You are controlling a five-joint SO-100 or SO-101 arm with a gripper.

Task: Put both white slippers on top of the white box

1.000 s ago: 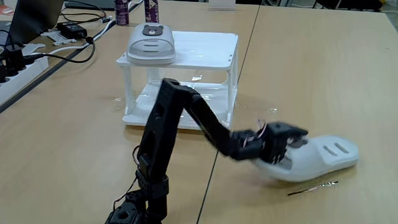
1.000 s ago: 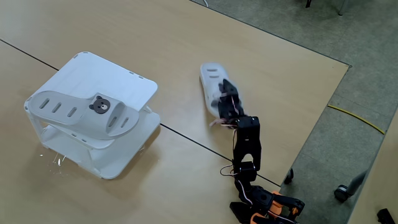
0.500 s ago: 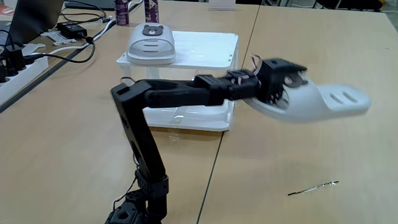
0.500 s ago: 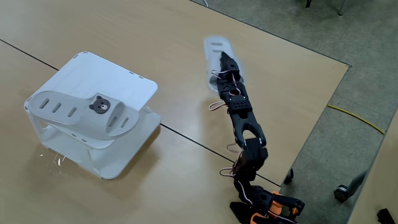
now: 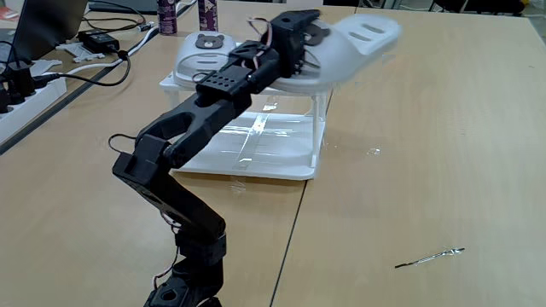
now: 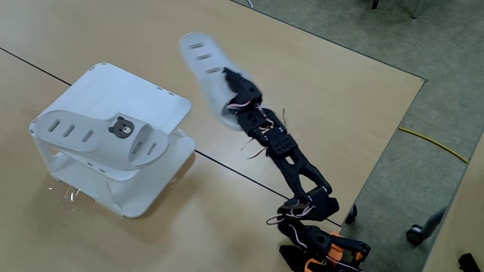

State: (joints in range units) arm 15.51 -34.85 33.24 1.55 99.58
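Note:
One white slipper [image 5: 205, 58] with a bear badge lies on the left part of the white box's top [image 5: 281, 158]; it is also on the box [image 6: 128, 94] in the other fixed view, as slipper [image 6: 91, 140]. My gripper [image 5: 309, 36] is shut on the second white slipper [image 5: 367, 32], held in the air by its strap end. That slipper is blurred and hovers at the box's right top corner. In the other fixed view, the gripper [image 6: 231, 85] holds the slipper [image 6: 200, 60] just right of the box, heel pointing away from the arm.
A power strip [image 5: 21, 94], cables, a black adapter [image 5: 98, 40] and bottles [image 5: 166, 15] sit at the back left. A thin metal rod [image 5: 429, 255] lies on the table at front right. The table edge and floor with a yellow cable [image 6: 435, 143] are at the right.
The arm lifted the second slipper off the table at the right, raised it, and swung it left toward the box's top. The slipper on the box has not moved.

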